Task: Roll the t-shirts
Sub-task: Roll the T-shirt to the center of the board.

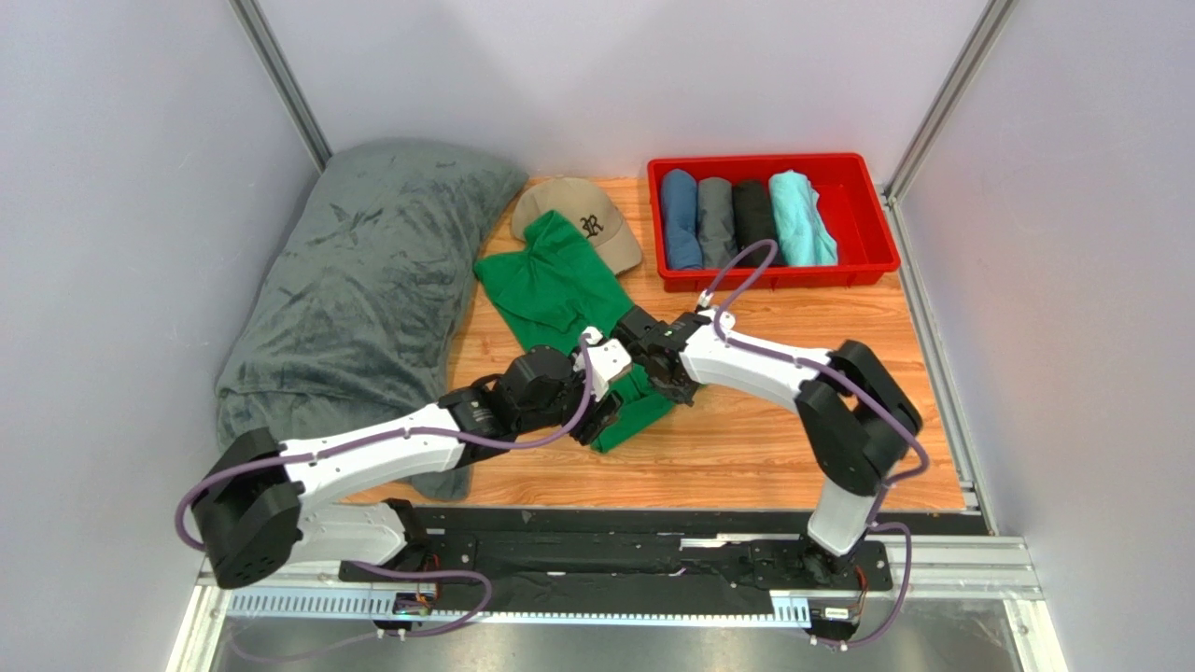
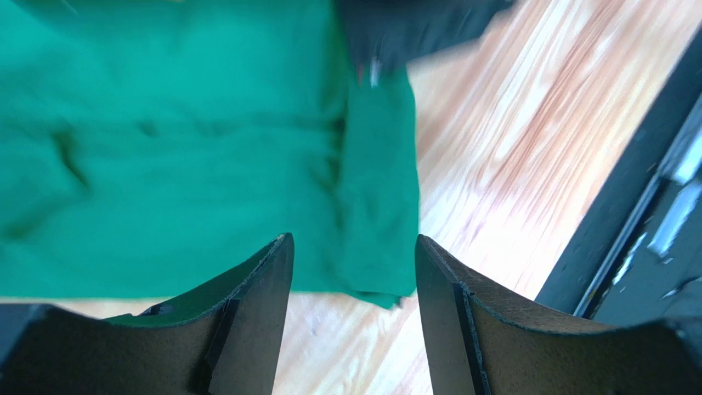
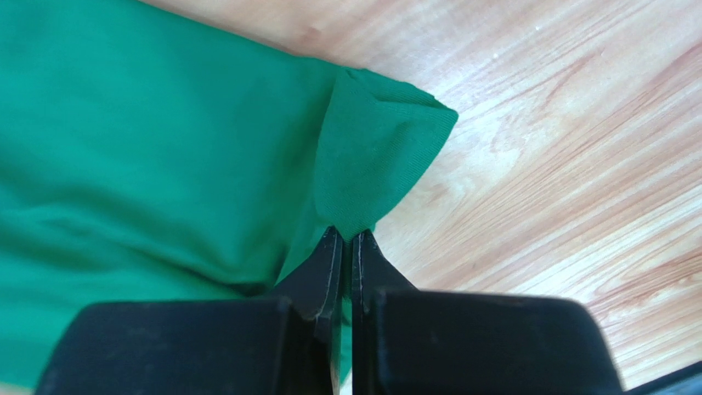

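Observation:
A green t-shirt (image 1: 550, 287) lies folded lengthwise on the wooden table, its near end under both grippers. My right gripper (image 3: 348, 237) is shut on the near corner of the green t-shirt (image 3: 148, 148), lifting a small flap of it (image 3: 375, 156). My left gripper (image 2: 353, 247) is open and empty, just above the shirt's near edge (image 2: 206, 156). In the top view the two grippers meet at the shirt's near end, left (image 1: 606, 406) and right (image 1: 659, 378). Blue, grey, black and aqua tees (image 1: 744, 220) lie rolled in the red tray.
A red tray (image 1: 870, 259) stands at the back right. A tan cap (image 1: 589, 217) lies behind the green shirt. A big grey-green blanket (image 1: 365, 287) fills the left side. The black front rail (image 2: 626, 189) runs close to the left gripper.

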Robot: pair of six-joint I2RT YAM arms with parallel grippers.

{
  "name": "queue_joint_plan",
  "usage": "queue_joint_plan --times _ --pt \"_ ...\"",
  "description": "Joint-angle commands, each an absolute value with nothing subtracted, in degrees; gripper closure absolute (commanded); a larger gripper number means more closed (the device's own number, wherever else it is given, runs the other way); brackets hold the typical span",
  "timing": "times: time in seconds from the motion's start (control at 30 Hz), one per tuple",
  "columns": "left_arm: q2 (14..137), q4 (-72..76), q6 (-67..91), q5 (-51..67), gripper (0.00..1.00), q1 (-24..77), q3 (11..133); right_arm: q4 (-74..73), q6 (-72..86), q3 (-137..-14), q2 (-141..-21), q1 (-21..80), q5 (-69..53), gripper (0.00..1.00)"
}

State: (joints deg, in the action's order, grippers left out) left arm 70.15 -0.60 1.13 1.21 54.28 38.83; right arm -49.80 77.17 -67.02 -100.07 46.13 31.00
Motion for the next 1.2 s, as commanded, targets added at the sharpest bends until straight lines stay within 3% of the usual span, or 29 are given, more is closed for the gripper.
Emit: queue_joint_plan --times 0.0,0.17,0.47,1.17 --pt "65.9 1.2 -3.9 0.6 0.36 53.8 41.7 -54.1 74.4 -71.0 -105.5 45.0 28.5 1.0" --pt "66.9 -1.4 -8.3 9.8 0.39 54.9 43.3 -56.3 73.0 -74.3 -108.3 43.9 27.7 1.0" --pt "75.8 1.0 -18.2 4.9 0.35 61.3 44.2 -58.3 70.8 -79.2 -111.8 41.4 23.2 1.0" --pt "95.0 31.2 -24.7 -7.6 0.3 63.8 37.7 -57.8 70.0 -80.6 -113.6 38.7 18.7 1.0"
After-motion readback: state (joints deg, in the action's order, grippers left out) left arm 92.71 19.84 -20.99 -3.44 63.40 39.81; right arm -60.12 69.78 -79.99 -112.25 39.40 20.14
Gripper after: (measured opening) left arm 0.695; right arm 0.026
